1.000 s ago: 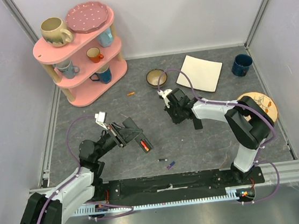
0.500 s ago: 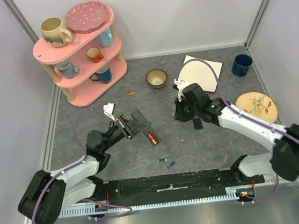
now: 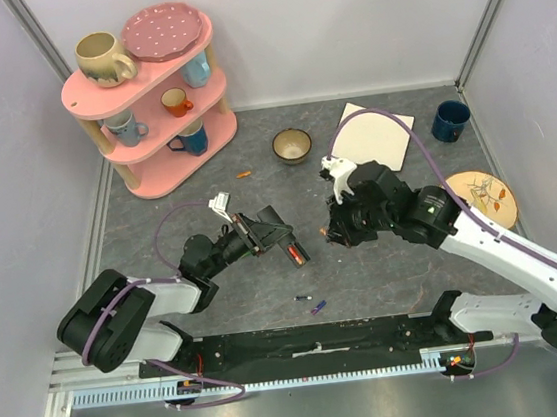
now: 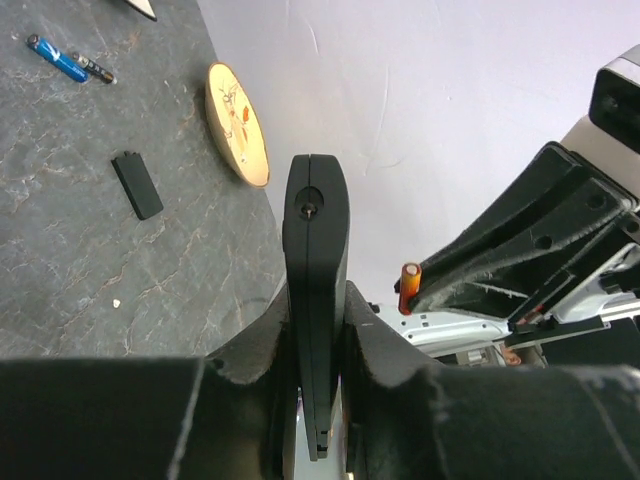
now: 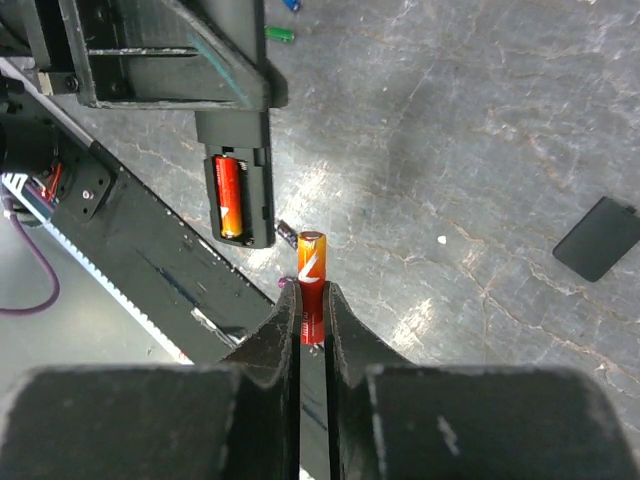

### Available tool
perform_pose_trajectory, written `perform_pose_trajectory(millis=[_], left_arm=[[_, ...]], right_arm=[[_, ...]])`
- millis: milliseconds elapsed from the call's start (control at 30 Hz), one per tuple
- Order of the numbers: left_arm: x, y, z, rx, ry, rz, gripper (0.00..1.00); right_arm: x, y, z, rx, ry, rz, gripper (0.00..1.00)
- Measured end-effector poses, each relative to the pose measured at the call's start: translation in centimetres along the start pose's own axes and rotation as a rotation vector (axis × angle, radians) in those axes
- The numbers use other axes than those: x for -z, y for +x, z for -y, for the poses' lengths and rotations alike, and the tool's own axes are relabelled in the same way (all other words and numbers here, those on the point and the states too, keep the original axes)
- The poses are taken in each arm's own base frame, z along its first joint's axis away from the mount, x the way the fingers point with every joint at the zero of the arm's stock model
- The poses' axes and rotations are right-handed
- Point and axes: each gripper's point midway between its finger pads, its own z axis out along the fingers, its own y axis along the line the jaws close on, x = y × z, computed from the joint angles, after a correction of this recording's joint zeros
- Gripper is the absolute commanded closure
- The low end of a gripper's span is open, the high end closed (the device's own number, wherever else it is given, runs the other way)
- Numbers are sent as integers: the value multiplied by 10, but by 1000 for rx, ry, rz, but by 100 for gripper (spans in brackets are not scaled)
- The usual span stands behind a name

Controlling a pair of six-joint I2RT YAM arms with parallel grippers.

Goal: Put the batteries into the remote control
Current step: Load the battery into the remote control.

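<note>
My left gripper is shut on the black remote control, holding it above the table; one red-orange battery lies in its open compartment. In the left wrist view the remote stands edge-on between my fingers. My right gripper is shut on a red-orange battery, just right of the remote's end. The right wrist view shows the compartment a little ahead and to the left of that battery. Loose batteries lie on the table: a dark one, a purple one and an orange one.
The black battery cover lies flat on the table. A small bowl, a white square plate, a blue mug and a patterned plate stand at the back and right. A pink shelf with mugs stands at the back left.
My left gripper has carried the remote to the right, toward the table's middle. My right gripper has moved up with its battery, ending close to the remote's end.
</note>
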Motion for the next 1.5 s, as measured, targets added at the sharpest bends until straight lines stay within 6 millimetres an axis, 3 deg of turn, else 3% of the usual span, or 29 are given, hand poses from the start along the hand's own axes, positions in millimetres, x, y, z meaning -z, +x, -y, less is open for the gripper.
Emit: perform_pose_trajectory(millis=[367, 867, 1500], left_arm=[[-9, -1, -2, 33, -12, 34, 98], [-11, 4, -19, 73, -61, 27, 98], [-11, 13, -12, 73, -43, 2, 98]], right_arm=[[-31, 34, -9, -10, 2, -226, 100], [-42, 29, -27, -5, -19, -248, 100], [-53, 29, -27, -18, -1, -249, 100]])
